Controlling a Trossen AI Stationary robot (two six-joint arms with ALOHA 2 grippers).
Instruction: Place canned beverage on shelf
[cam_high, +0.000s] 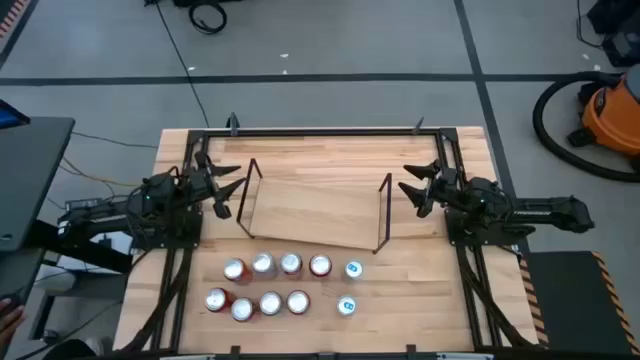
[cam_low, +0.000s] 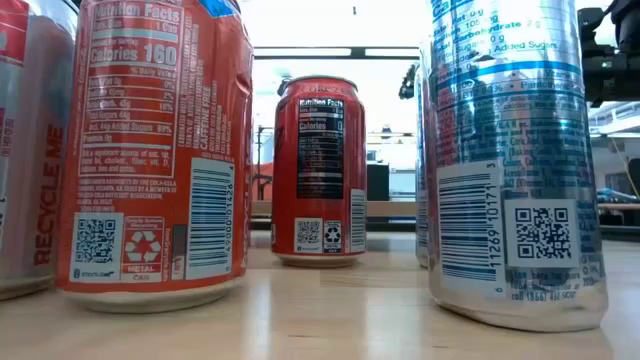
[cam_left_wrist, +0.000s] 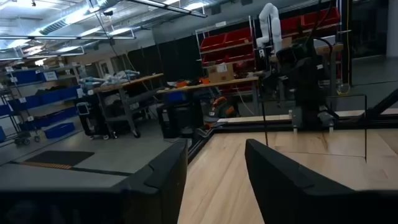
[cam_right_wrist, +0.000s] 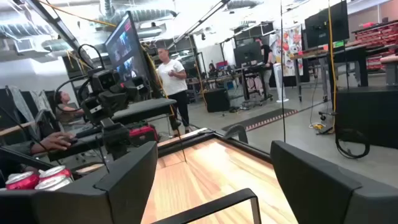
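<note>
Several beverage cans stand upright in two rows on the tabletop near its front edge (cam_high: 285, 285): red ones and silver ones, with two blue-topped ones (cam_high: 350, 288) at the right end. In the low view a red can (cam_low: 160, 150) and a silver-blue can (cam_low: 510, 150) stand close. The shelf (cam_high: 315, 212), a light-wood board with black wire frames at its short ends, rests on the table's middle. My left gripper (cam_high: 236, 188) is open and empty at the shelf's left end. My right gripper (cam_high: 408, 183) is open and empty at its right end.
Black rails (cam_high: 330, 131) frame the tabletop along its far side and both arm bases. An orange shop vacuum (cam_high: 610, 110) stands on the floor at the far right. People show in the room beyond the table in the right wrist view (cam_right_wrist: 171, 81).
</note>
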